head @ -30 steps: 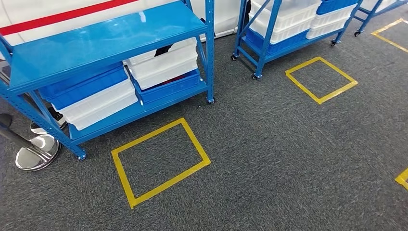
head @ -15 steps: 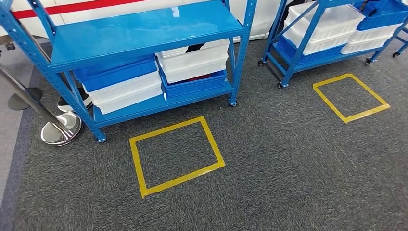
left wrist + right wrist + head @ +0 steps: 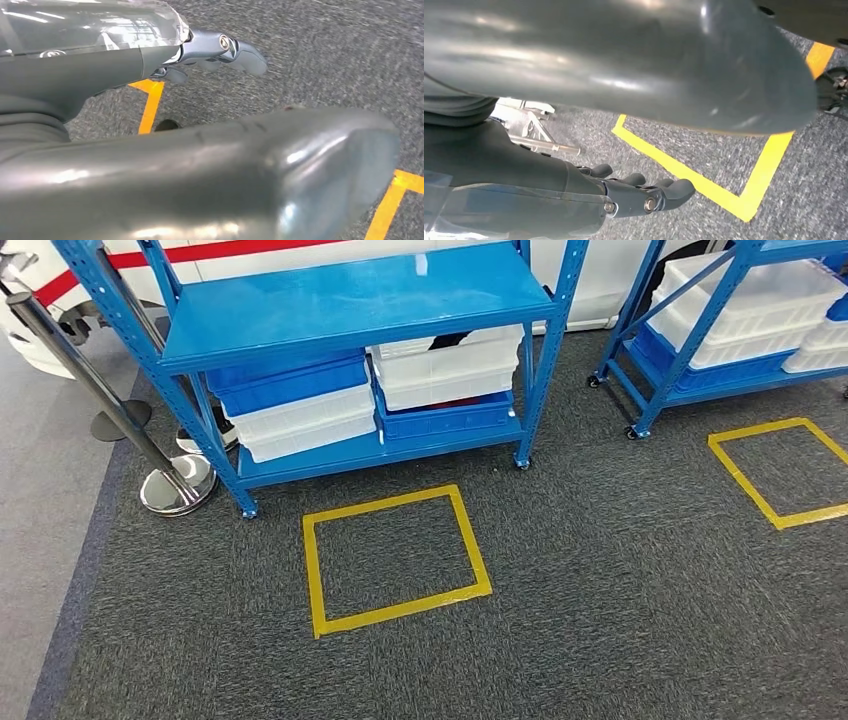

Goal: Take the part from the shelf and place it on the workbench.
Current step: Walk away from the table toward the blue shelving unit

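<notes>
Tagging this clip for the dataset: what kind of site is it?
Probably a factory or warehouse parts-storage area: blue steel shelving on casters holding stacked white and blue bins, yellow tape squares marking positions on grey carpet, and a stanchion post cordoning the edge.

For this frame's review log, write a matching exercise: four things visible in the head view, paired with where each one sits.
Things:
1. Yellow tape square
2. Chrome stanchion post with round base
3. White plastic bin above a blue plastic bin
4. Second blue metal shelf rack on castors

Places:
A. On the nearer blue metal shelf rack's bottom level
B. On the grey carpet in front of the nearer rack
C. At the picture's upper right
D. Beside the nearer rack's left leg

Pairs: 1-B, 2-D, 3-A, 4-C
</notes>
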`<state>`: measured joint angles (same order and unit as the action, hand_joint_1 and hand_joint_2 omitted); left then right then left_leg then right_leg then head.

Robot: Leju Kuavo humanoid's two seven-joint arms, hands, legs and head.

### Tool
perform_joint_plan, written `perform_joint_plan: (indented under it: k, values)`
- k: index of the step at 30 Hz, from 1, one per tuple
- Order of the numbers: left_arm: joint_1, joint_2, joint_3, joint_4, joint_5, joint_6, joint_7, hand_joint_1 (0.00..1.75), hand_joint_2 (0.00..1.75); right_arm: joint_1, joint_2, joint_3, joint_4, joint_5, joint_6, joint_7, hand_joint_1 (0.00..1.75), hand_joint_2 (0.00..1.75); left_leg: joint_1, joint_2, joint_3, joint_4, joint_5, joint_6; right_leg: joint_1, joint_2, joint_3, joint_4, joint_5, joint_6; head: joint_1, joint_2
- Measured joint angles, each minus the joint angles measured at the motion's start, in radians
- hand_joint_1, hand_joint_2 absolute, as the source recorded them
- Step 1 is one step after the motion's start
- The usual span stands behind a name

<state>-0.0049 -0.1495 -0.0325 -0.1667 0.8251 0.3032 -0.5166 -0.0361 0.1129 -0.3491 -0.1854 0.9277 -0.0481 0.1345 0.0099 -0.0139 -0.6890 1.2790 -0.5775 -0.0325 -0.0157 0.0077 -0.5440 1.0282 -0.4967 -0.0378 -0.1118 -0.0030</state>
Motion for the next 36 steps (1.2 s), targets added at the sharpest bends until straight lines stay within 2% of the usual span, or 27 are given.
perform_joint_plan:
  k: [1, 2, 4, 5, 6, 7, 10, 11, 12, 14, 15, 16, 17, 19, 20, 21, 24, 26, 27, 30, 31, 32, 33, 34, 35, 36]
  values:
    - [0.001, 0.0, 0.0, 0.0, 0.0, -0.001, 0.0, 0.0, 0.0, 0.0, 0.0, -0.003, 0.0, -0.001, 0.0, 0.0, 0.0, 0.0, 0.001, 0.002, -0.01, 0.019, 0.003, 0.0, 0.002, -0.005, 0.002, 0.0, -0.002, 0.0, 0.0, 0.0]
    - [0.002, 0.0, 0.0, 0.0, 0.0, -0.002, 0.001, 0.0, 0.0, 0.0, 0.0, -0.004, 0.0, -0.001, -0.001, 0.0, 0.0, 0.0, 0.001, 0.004, -0.001, -0.001, 0.025, 0.001, 0.003, -0.009, 0.006, 0.0, -0.005, 0.001, 0.0, 0.0]
    - [0.004, 0.002, 0.0, 0.0, 0.0, -0.003, 0.001, 0.0, 0.0, -0.001, 0.001, -0.006, 0.0, -0.001, -0.002, 0.0, 0.0, 0.0, -0.002, 0.009, 0.065, -0.132, 0.091, 0.013, 0.004, -0.016, 0.016, 0.0, -0.012, 0.004, 0.0, 0.0]
    - [0.004, 0.003, 0.0, 0.0, 0.001, -0.003, 0.002, 0.0, 0.0, -0.001, 0.002, -0.007, 0.0, -0.001, -0.002, 0.0, 0.0, 0.0, -0.005, 0.013, 0.096, -0.196, 0.111, 0.019, 0.006, -0.019, 0.02, 0.0, -0.015, 0.009, 0.0, 0.0]
    - [0.003, 0.004, 0.0, 0.0, 0.001, -0.003, 0.002, 0.0, 0.0, -0.002, 0.003, -0.007, 0.0, -0.001, -0.003, 0.0, 0.0, 0.0, -0.009, 0.016, 0.117, -0.239, 0.12, 0.026, 0.006, -0.022, 0.023, -0.001, -0.019, 0.013, 0.0, 0.0]
    - [0.003, 0.004, 0.0, 0.0, 0.001, -0.004, 0.002, 0.0, 0.0, -0.002, 0.004, -0.008, 0.0, 0.0, -0.003, 0.001, 0.0, 0.0, -0.012, 0.017, 0.124, -0.258, 0.116, 0.033, 0.007, -0.024, 0.025, 0.001, -0.018, 0.019, 0.0, 0.0]
    - [0.005, 0.005, 0.0, 0.0, 0.003, -0.004, 0.003, 0.0, 0.0, -0.006, 0.005, -0.01, 0.0, 0.002, -0.003, 0.002, 0.0, 0.0, -0.011, 0.012, 0.147, -0.28, 0.114, 0.05, 0.004, -0.023, 0.031, 0.021, -0.012, 0.041, 0.0, 0.0]
    - [0.006, 0.005, 0.0, 0.0, 0.003, -0.004, 0.003, 0.0, 0.0, -0.006, 0.005, -0.011, 0.0, 0.003, -0.003, 0.002, 0.0, 0.0, -0.009, 0.011, 0.159, -0.287, 0.115, 0.056, 0.003, -0.021, 0.023, 0.041, -0.022, 0.046, 0.0, 0.0]
    - [0.007, 0.005, 0.0, 0.0, 0.003, -0.004, 0.003, 0.0, 0.0, -0.006, 0.005, -0.012, 0.0, 0.004, -0.003, 0.003, 0.0, 0.0, -0.007, 0.011, 0.169, -0.292, 0.115, 0.06, 0.002, -0.018, 0.005, 0.079, -0.046, 0.049, 0.0, 0.0]
    - [0.007, 0.005, 0.0, 0.0, 0.005, -0.004, 0.003, 0.0, 0.0, -0.007, 0.005, -0.013, 0.0, 0.004, -0.001, 0.003, 0.0, 0.0, -0.008, 0.011, 0.174, -0.293, 0.11, 0.065, 0.0, -0.012, -0.062, 0.189, -0.102, 0.054, 0.0, 0.0]
    - [0.007, 0.005, 0.0, 0.0, 0.007, -0.003, 0.003, 0.0, 0.0, -0.007, 0.005, -0.014, 0.0, 0.004, 0.0, 0.003, 0.0, 0.0, -0.008, 0.01, 0.176, -0.292, 0.107, 0.065, -0.002, -0.011, -0.098, 0.237, -0.118, 0.058, 0.0, 0.0]
    - [0.007, 0.005, 0.0, 0.0, 0.009, -0.001, 0.003, 0.0, 0.0, -0.006, 0.004, -0.014, 0.0, 0.005, 0.001, 0.003, 0.0, 0.0, -0.008, 0.009, 0.18, -0.292, 0.102, 0.064, -0.004, -0.011, -0.119, 0.257, -0.113, 0.062, 0.0, 0.0]
    - [0.008, 0.004, 0.001, 0.0, 0.012, 0.002, 0.003, 0.0, 0.0, -0.006, 0.004, -0.014, 0.0, 0.006, 0.003, 0.003, 0.0, 0.0, -0.007, 0.007, 0.187, -0.291, 0.097, 0.062, -0.006, -0.011, -0.124, 0.241, -0.087, 0.065, 0.0, 0.0]
    - [0.008, 0.003, 0.001, 0.0, 0.016, 0.008, 0.003, 0.0, 0.0, -0.004, 0.002, -0.014, 0.0, 0.008, 0.008, 0.004, 0.0, 0.0, -0.004, 0.004, 0.204, -0.29, 0.083, 0.054, -0.011, -0.011, -0.088, 0.126, 0.0, 0.068, 0.0, 0.0]
    - [0.008, 0.002, 0.002, 0.0, 0.018, 0.011, 0.004, 0.0, 0.0, -0.002, 0.002, -0.014, 0.0, 0.01, 0.011, 0.006, 0.0, 0.0, -0.003, 0.003, 0.212, -0.289, 0.076, 0.048, -0.01, -0.01, -0.069, 0.069, 0.025, 0.067, 0.0, 0.0]
    - [0.007, 0.002, 0.002, 0.0, 0.018, 0.012, 0.004, 0.0, 0.0, -0.003, 0.001, -0.014, 0.001, 0.015, 0.014, 0.007, 0.0, 0.0, -0.004, 0.002, 0.214, -0.288, 0.07, 0.041, -0.007, -0.009, -0.057, 0.031, 0.035, 0.06, 0.0, 0.0]
    - [0.003, 0.0, 0.003, 0.0, 0.018, 0.014, 0.007, 0.0, 0.0, -0.005, 0.002, -0.014, 0.002, 0.035, 0.02, 0.012, 0.0, 0.0, -0.006, -0.001, 0.219, -0.281, 0.06, 0.022, 0.0, -0.009, -0.048, 0.014, 0.032, 0.029, 0.0, 0.0]
    - [0.001, 0.0, 0.003, 0.0, 0.015, 0.013, 0.008, 0.0, 0.0, -0.003, 0.003, -0.013, 0.002, 0.042, 0.022, 0.016, 0.0, 0.0, -0.004, 0.001, 0.214, -0.247, 0.052, 0.013, -0.002, -0.019, -0.032, 0.008, 0.031, 0.014, 0.0, 0.0]
    - [0.0, 0.0, 0.003, 0.0, 0.014, 0.013, 0.009, 0.0, 0.0, -0.003, 0.003, -0.013, 0.002, 0.043, 0.022, 0.017, 0.0, 0.0, -0.003, 0.003, 0.193, -0.206, 0.04, 0.01, -0.003, -0.024, -0.024, 0.005, 0.027, 0.008, 0.0, 0.0]
    - [0.001, 0.0, 0.003, 0.0, 0.012, 0.011, 0.01, 0.0, 0.0, -0.003, 0.003, -0.014, 0.002, 0.039, 0.017, 0.014, 0.0, 0.0, 0.0, 0.007, 0.07, -0.02, -0.029, 0.001, 0.001, -0.036, -0.011, 0.003, 0.012, -0.002, 0.0, 0.0]
    - [0.001, 0.0, 0.003, 0.0, 0.012, 0.011, 0.011, 0.0, 0.0, -0.003, 0.003, -0.014, 0.002, 0.033, 0.013, 0.011, 0.0, 0.0, 0.0, 0.007, 0.04, 0.014, -0.036, 0.001, 0.003, -0.038, -0.005, 0.003, 0.006, -0.002, 0.0, 0.0]
    - [0.003, 0.0, 0.003, 0.0, 0.011, 0.01, 0.011, 0.0, 0.0, -0.003, 0.004, -0.015, 0.002, 0.027, 0.009, 0.007, 0.0, 0.0, 0.0, 0.008, 0.027, 0.012, -0.022, 0.003, 0.004, -0.039, 0.003, 0.003, 0.0, -0.002, 0.0, 0.0]
    - [0.005, 0.0, 0.003, 0.0, 0.01, 0.009, 0.011, 0.0, 0.0, -0.004, 0.004, -0.017, 0.002, 0.021, 0.005, 0.004, 0.0, 0.0, 0.0, 0.008, 0.033, -0.029, 0.017, 0.007, 0.005, -0.041, 0.014, 0.003, -0.007, -0.001, 0.0, 0.0]
    - [0.007, 0.0, 0.003, 0.0, 0.008, 0.008, 0.012, 0.0, 0.0, -0.004, 0.004, -0.019, 0.002, 0.016, 0.003, 0.002, 0.0, 0.0, -0.002, 0.012, 0.052, -0.096, 0.068, 0.015, 0.006, -0.042, 0.023, 0.003, -0.015, 0.0, 0.0, 0.0]
    - [0.009, 0.0, 0.003, 0.0, 0.006, 0.007, 0.013, 0.0, 0.0, -0.004, 0.004, -0.021, 0.002, 0.014, 0.003, 0.0, 0.0, 0.0, -0.005, 0.018, 0.071, -0.157, 0.104, 0.022, 0.008, -0.044, 0.032, 0.003, -0.021, 0.002, 0.0, 0.0]
    - [0.01, 0.001, 0.003, 0.0, 0.003, 0.005, 0.013, 0.0, 0.0, -0.004, 0.005, -0.023, 0.002, 0.012, 0.003, 0.0, 0.0, 0.0, -0.01, 0.023, 0.086, -0.207, 0.12, 0.028, 0.008, -0.045, 0.037, 0.002, -0.027, 0.006, 0.0, 0.0]
